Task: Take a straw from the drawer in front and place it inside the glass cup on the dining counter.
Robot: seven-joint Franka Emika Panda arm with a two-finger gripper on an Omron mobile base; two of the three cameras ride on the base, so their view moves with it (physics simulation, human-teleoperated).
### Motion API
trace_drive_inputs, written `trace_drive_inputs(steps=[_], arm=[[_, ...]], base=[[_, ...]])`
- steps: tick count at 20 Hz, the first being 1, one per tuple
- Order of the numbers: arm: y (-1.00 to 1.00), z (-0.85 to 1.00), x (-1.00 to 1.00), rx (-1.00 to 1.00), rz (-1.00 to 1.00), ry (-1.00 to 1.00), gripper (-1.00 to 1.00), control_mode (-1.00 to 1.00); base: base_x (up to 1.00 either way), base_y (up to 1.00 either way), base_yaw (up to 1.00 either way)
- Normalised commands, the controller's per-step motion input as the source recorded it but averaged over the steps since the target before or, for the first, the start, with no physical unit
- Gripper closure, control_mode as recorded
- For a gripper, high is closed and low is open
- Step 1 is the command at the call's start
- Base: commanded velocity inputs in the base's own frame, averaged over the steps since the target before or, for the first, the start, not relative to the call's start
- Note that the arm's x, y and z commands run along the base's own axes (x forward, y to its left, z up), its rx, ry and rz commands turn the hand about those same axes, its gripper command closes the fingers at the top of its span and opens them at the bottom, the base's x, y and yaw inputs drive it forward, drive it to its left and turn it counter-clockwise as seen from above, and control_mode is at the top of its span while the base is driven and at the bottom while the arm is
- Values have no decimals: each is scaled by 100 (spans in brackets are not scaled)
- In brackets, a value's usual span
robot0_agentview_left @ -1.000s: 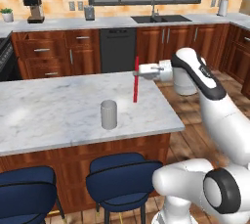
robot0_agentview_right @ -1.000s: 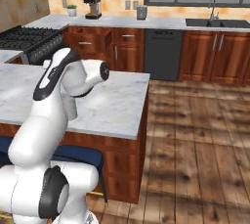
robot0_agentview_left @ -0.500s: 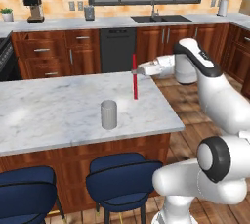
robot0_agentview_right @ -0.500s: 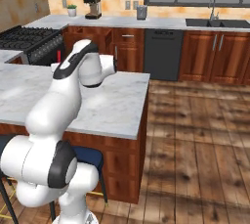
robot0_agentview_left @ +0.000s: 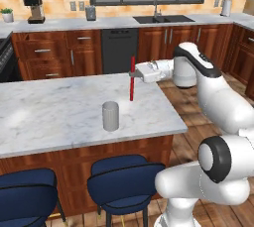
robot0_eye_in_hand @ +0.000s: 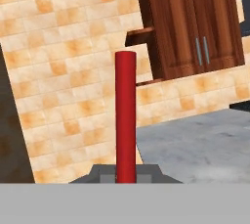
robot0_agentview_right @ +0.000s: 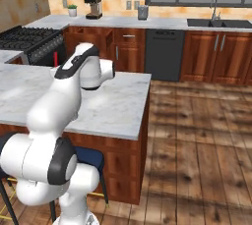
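straw [robot0_agentview_left: 132, 78] | upright, clamped between fingers [robot0_agentview_left: 133, 74] | above dining counter [robot0_agentview_left: 59, 112], beyond glass cup [robot0_agentview_left: 110, 116]

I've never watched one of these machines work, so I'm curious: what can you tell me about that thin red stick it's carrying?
The straw is a slim, straight, plain red stick, smooth like plastic. It stands upright in the air, clamped near its middle by the robot's hand, which is shut on it. It hangs above the far edge of the dining counter, beyond and a little right of the glass cup, not yet inside it. The hand view shows its flat round top end.
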Motion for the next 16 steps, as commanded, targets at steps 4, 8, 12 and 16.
trace_drive_inputs(steps=[4,8,12,16], arm=[[23,-1,12,0,0,6,100,-100],[18,-18,15,-1,0,4,100,-100],[4,-41,16,-4,0,1,100,-100],[0,-36,10,-6,0,-1,100,-100]], base=[[0,0,0],[0,0,0],[0,0,0],[0,0,0]])
